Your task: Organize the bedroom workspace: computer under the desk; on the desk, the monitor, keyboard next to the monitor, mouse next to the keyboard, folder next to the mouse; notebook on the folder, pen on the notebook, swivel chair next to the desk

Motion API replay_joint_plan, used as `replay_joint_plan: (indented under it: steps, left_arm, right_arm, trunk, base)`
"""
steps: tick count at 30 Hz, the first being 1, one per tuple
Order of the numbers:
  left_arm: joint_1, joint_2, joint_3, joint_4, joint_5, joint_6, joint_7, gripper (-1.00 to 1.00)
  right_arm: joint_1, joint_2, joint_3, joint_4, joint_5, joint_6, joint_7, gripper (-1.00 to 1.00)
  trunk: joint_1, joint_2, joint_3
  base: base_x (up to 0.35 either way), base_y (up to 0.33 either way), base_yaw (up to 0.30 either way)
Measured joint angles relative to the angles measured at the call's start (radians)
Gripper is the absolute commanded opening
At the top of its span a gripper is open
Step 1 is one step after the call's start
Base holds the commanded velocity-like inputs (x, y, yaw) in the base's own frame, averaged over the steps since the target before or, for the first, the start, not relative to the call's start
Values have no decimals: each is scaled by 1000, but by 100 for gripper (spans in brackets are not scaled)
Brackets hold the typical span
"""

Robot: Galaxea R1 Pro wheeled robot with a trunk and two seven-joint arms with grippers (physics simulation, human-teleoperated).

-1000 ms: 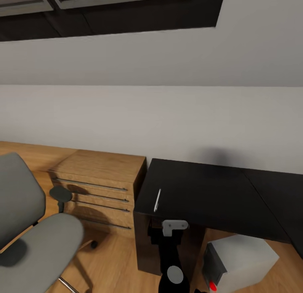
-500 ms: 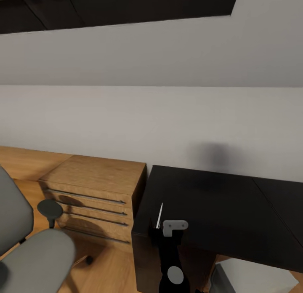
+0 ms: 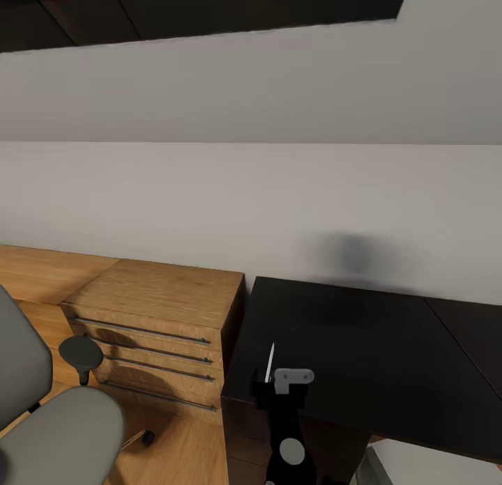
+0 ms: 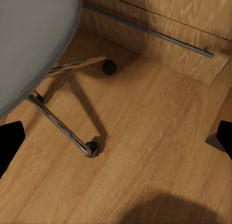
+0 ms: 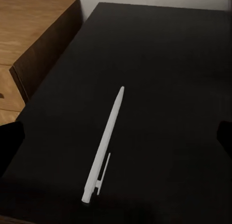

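Pen (image 5: 106, 142) on desk (image 5: 169, 64), between open right pincer (image 5: 116, 137) tips.

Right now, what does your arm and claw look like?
My right arm is glossy black, with a round grey cap on it and a light grey bracket with two small screw dots on top. On both claws I can make out only black finger tips at the edges of the wrist views.
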Motion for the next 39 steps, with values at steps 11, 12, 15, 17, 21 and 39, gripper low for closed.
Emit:
replay_joint_plan:
  steps: [11, 12, 15, 17, 21, 39]
  left_arm:
    - [0, -4, 0, -18, 0, 1, 0, 100]
    - [0, -4, 0, -18, 0, 1, 0, 100]
    - [0, -4, 0, -19, 0, 1, 0, 100]
    - [0, -4, -1, -19, 0, 1, 0, 100]
    - [0, -4, -1, -19, 0, 1, 0, 100]
    - [0, -4, -8, -19, 0, 1, 0, 100]
  right_arm:
    - [-9, 4, -57, 50, 1, 2, 92, 100]
    - [-9, 4, -60, 52, 1, 2, 98, 100]
    - [-14, 4, -74, 58, 2, 5, 120, 100]
    - [-18, 4, -79, 60, 2, 7, 124, 100]
    - [-32, 5, -82, 70, -1, 8, 128, 100]
    - [-160, 69, -85, 273, -8, 23, 150, 100]
  trunk:
    - [0, 0, 0]
    - [0, 0, 0]
    - [0, 0, 0]
    - [0, 0, 0]
    - [0, 0, 0]
    - [0, 0, 0]
  base:
    - [0, 0, 0]
    - [0, 0, 0]
    - [0, 0, 0]
    - [0, 0, 0]
    - [0, 0, 0]
    - [0, 0, 0]
